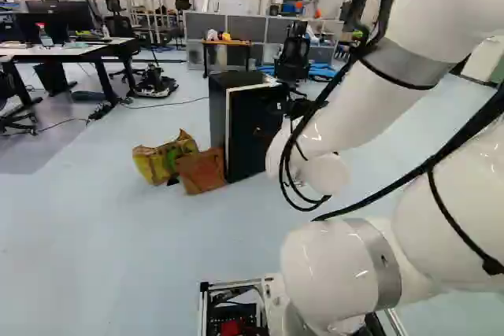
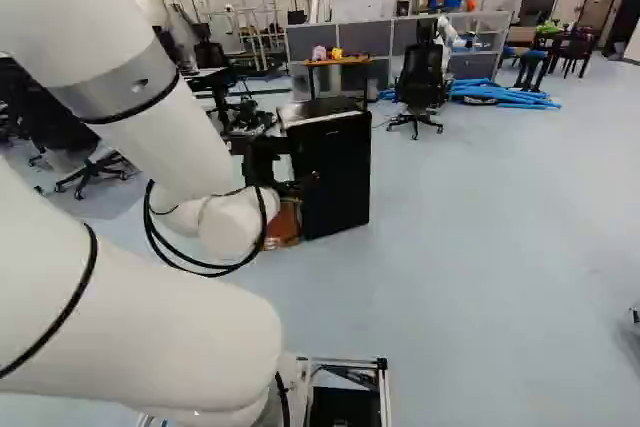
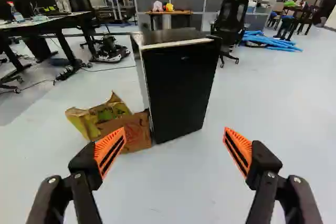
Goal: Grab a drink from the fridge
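One fridge (image 3: 181,90): closed, upright
Pincer (image 2: 290,165): spread wide, facing the fridge
Cardboard box (image 3: 134,132): just beside the fridge
Office chair (image 3: 231,17): behind the fridge

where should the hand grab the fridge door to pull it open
Probably the upright edge of the fridge door on the brown cardboard's side, high up, coming in from that side: the front looks flat with no handle showing, and a pale strip runs down there. I can't tell which side is hinged.
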`<state>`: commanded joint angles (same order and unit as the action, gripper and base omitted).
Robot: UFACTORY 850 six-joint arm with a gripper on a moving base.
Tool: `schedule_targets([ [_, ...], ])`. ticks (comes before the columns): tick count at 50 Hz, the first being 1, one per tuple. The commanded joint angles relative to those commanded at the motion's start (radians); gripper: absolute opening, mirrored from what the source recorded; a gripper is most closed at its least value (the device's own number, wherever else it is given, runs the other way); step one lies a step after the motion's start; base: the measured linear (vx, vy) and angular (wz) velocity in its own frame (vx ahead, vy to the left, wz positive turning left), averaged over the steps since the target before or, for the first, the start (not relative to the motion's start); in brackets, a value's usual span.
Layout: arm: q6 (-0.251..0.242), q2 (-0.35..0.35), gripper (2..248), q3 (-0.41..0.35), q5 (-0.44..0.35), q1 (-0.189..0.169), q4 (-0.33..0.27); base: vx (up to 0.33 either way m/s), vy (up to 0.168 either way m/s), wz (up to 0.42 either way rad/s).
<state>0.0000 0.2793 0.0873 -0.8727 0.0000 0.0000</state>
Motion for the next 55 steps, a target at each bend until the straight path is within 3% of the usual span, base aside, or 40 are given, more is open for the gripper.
schedule_targets([
  [55, 0.0, 0.0, 247, 0.0, 0.0, 0.0, 0.0, 0.055, 0.0, -0.019],
])
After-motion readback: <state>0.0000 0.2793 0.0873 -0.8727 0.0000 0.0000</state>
